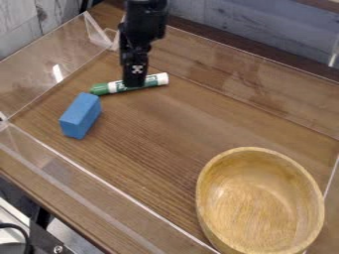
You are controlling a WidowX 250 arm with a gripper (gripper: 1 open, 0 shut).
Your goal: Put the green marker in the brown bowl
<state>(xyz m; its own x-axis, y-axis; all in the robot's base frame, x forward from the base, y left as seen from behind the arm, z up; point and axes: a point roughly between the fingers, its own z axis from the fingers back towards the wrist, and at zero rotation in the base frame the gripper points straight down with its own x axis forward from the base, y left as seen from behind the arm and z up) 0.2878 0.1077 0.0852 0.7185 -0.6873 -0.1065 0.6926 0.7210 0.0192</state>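
Lying just beyond the blue rectangular block (81,116): green marker (119,86), probably light, stiff, smooth and prone to roll; best pinched crosswise at mid-barrel. Jaws spread, close over the barrel.

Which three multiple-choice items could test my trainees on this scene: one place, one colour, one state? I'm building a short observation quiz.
1. Where is the brown bowl?
A. Beside the blue block
B. Lower right of the picture
C. Upper left of the picture

2. What colour is the marker's cap?
A. Green
B. Red
C. Black

3. How does the marker lie?
A. Upright on its end
B. Inside the bowl
C. Flat on the table

Key:
1. B: the brown bowl fills that corner, far from the blue block.
2. A: the green marker shows a green cap.
3. C: its barrel lies along the table, below the gripper.
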